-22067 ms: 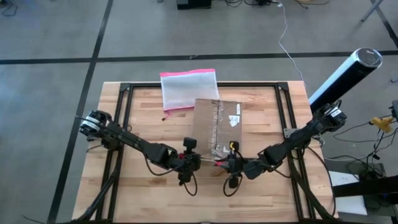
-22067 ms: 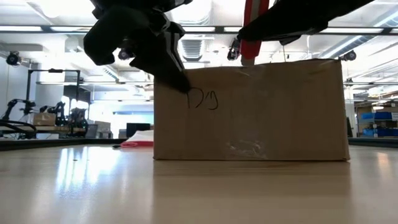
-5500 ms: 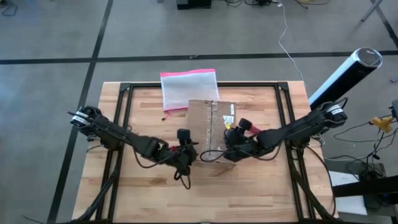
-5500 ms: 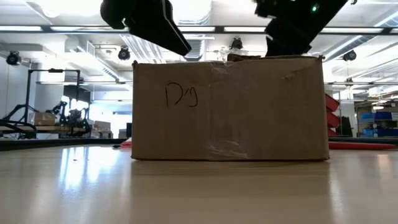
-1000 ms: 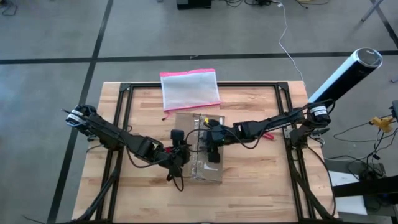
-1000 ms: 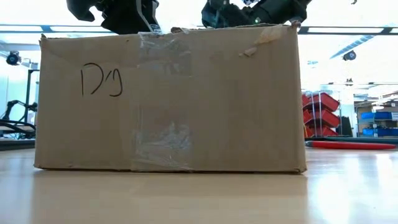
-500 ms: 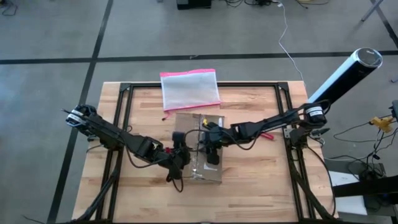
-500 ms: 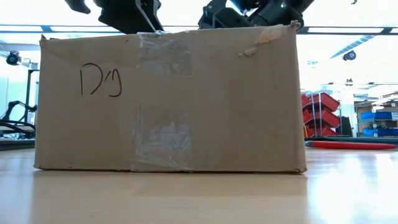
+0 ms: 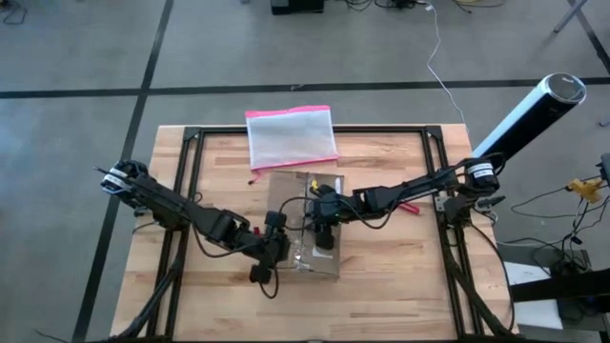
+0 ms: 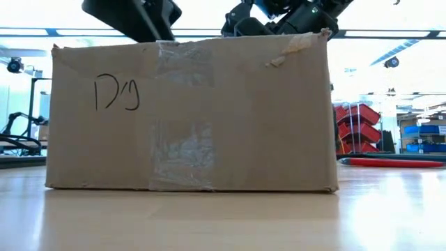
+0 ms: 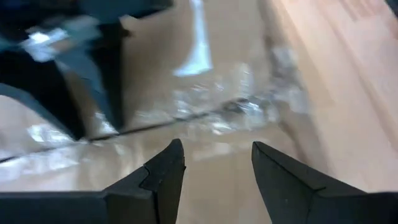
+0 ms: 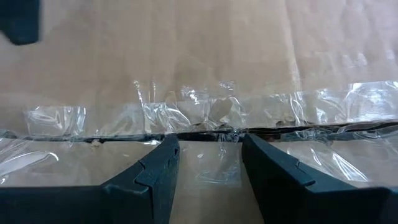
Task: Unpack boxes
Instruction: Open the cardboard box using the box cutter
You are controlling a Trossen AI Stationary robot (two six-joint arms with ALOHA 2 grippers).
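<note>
Writing: black marker on the cardboard box (image 10: pixel 188 115), front face in the low view, reads something like "Dg"; small white labels on top, too small to read.
Box position: sitting flat on the wooden desk (image 9: pixel 400 276), roughly mid-desk, flaps shut, clear tape (image 12: pixel 205 118) running along the top seam and down the front face.
Left hand (image 11: pixel 214 165): right over the box top, at its left side in the high view; fingers parted with a clear gap, nothing between them, tips pointing at the taped seam.
Right hand (image 12: pixel 208 158): also over the box top, on the middle of the seam; fingers spread apart, straddling the dark slit under the crinkled tape, gripping nothing.
Left arm: stretched low from the desk's left edge, running diagonally in to the box.
Right arm: reaching long and nearly level from the right edge across to the box.
Both hands together: close to one another above the lid, the other arm's dark hand showing in the left wrist view.
Pouch (image 9: pixel 291 135): pink-edged translucent zip pouch, flat at the far edge of the desk, just behind the box.
Red tool (image 10: pixel 390 162): lying on the desk to the box's right, apart from it.
</note>
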